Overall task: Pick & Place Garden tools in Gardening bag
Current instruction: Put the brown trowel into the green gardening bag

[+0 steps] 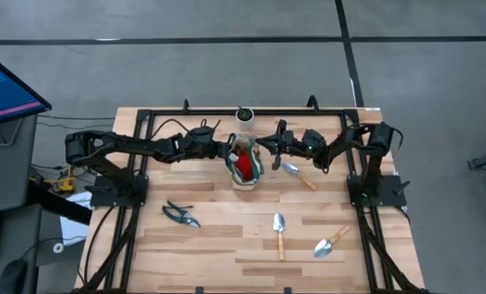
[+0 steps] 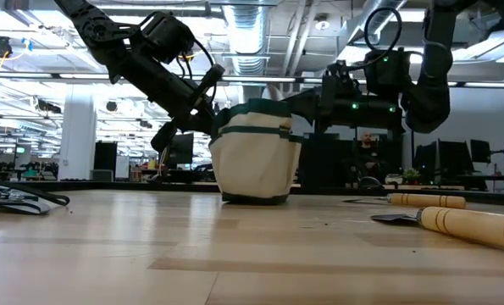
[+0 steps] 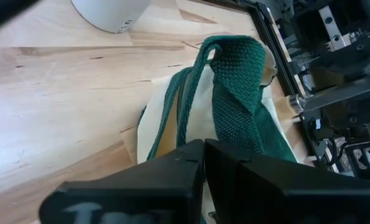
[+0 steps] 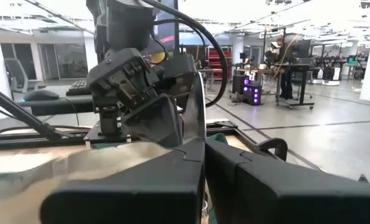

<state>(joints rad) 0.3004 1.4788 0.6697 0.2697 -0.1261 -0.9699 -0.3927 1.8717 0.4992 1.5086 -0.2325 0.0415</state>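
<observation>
Nearest us on the light wooden table (image 1: 226,245) lie two silver-bladed trowels with pale wooden handles (image 1: 279,234) (image 1: 331,242), with the dark-handled pruning shears (image 1: 180,215) off toward the left arm's side. All three are loose on the boards, well apart from the bag.

Farther back stands the cream fabric gardening bag with dark green trim (image 2: 256,152), upright and bulging, with something red (image 1: 243,166) already inside it. A third trowel (image 1: 298,174) lies just beside it on the right arm's side. We see the left gripper (image 1: 226,149) and the right gripper (image 1: 263,144) meeting the bag's rim from opposite sides; each wrist view shows its fingers pressed together, the left pair seemingly pinching the knitted green strap (image 3: 237,93), though we cannot confirm the right's hold.

We judge the bag soft and floppy, likely to sag unless held open. The trowels should be stiff and fairly light, best gripped across the wooden handle, since the metal blade looks slippery.

Beyond the bag sits a small white pot with a green plant (image 1: 244,115).
</observation>
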